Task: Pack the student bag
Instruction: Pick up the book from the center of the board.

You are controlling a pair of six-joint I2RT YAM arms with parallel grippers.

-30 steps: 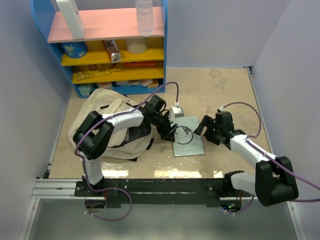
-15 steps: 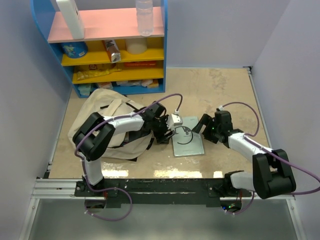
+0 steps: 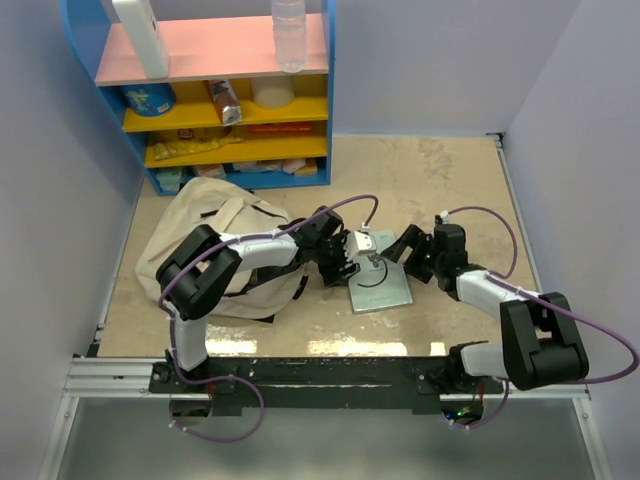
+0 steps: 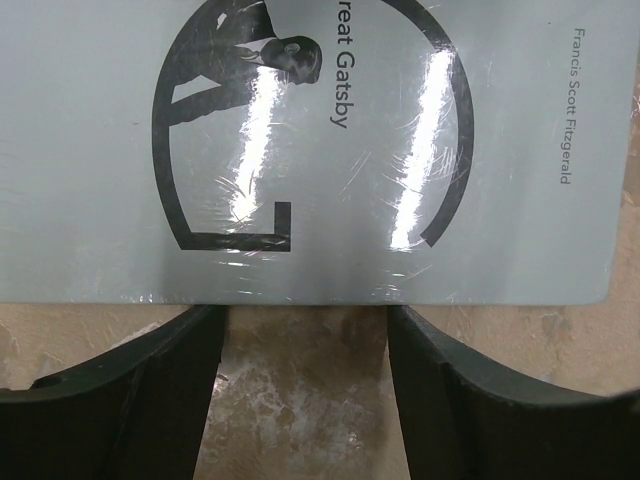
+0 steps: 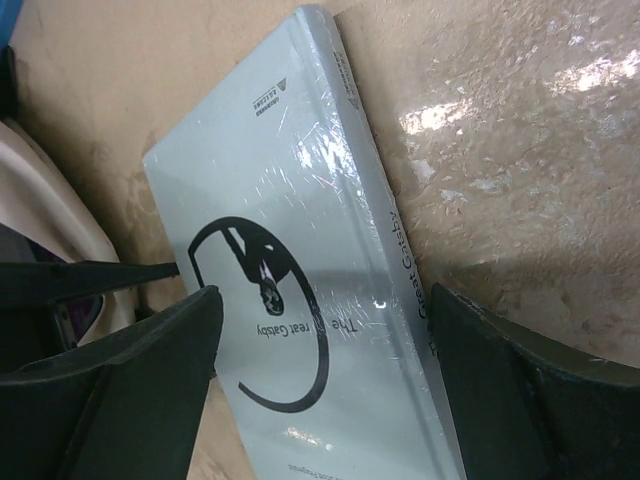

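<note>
A blue shelf unit holds a clear bottle on top and a blue tub below.

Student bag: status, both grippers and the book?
Left gripper open at edge of book; right gripper open, straddling its spine. Book on table beside student bag, unpacked. Left arm lies across the bag.

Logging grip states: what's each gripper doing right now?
Left gripper: open, empty, at the book edge.
Right gripper: open, empty, straddling the book's spine.
</note>
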